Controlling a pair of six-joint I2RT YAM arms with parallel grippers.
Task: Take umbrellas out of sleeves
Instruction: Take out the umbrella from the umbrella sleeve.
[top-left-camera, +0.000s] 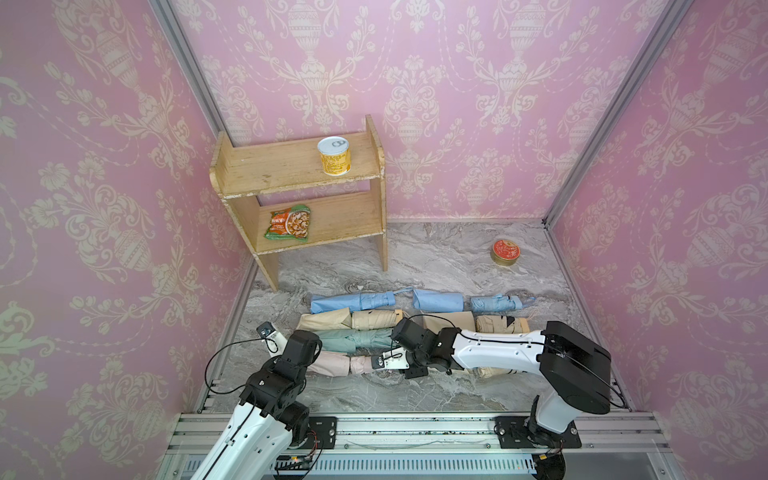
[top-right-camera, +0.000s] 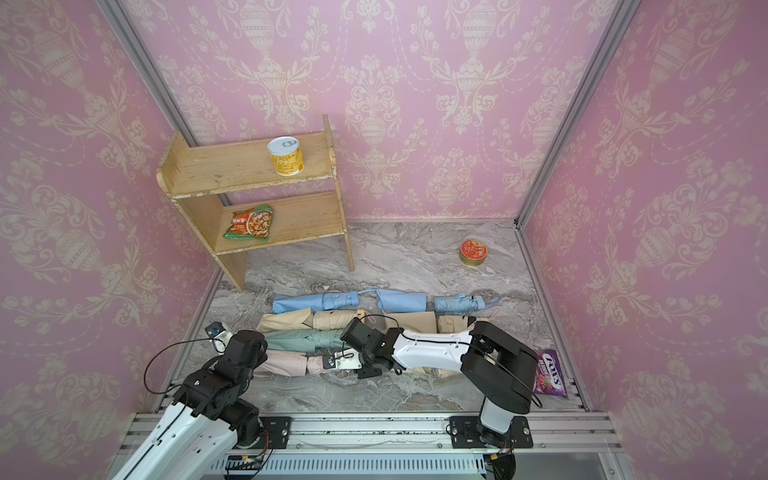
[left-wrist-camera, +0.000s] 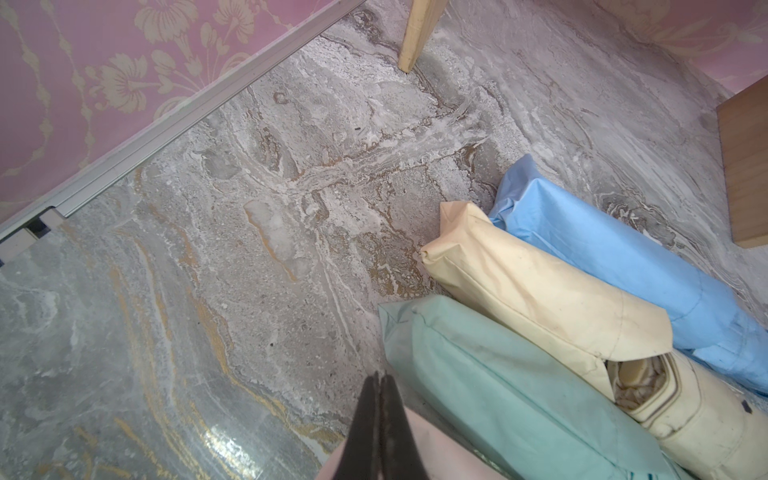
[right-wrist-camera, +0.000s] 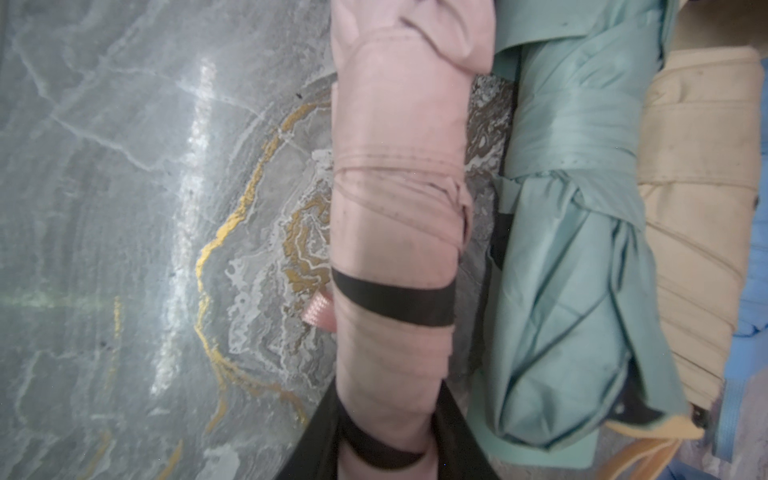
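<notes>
The pink umbrella (right-wrist-camera: 395, 208) lies on the marble floor nearest the arms. Its far end sits in the pink sleeve (top-left-camera: 332, 363). My right gripper (right-wrist-camera: 388, 386) is shut on the pink umbrella, one finger on each side. My left gripper (left-wrist-camera: 380, 376) is shut at the sleeve's closed end, and pink sleeve fabric (left-wrist-camera: 432, 453) shows on both sides of its fingers. Behind lie a mint umbrella (top-left-camera: 372, 337) in a mint sleeve (top-left-camera: 336, 338), then a beige pair (top-left-camera: 324, 321) and a blue pair (top-left-camera: 330, 303). Right of them, a blue umbrella (top-left-camera: 496, 303) lies apart from a blue sleeve (top-left-camera: 438, 300).
A wooden shelf (top-left-camera: 299, 166) stands at the back left with a yellow can (top-left-camera: 334, 156) and a snack packet (top-left-camera: 289, 223) on it. A red tin (top-left-camera: 505, 252) sits at the back right and a purple candy bag (top-right-camera: 550, 374) at the right wall. Another beige umbrella (top-left-camera: 500, 324) lies beside my right arm.
</notes>
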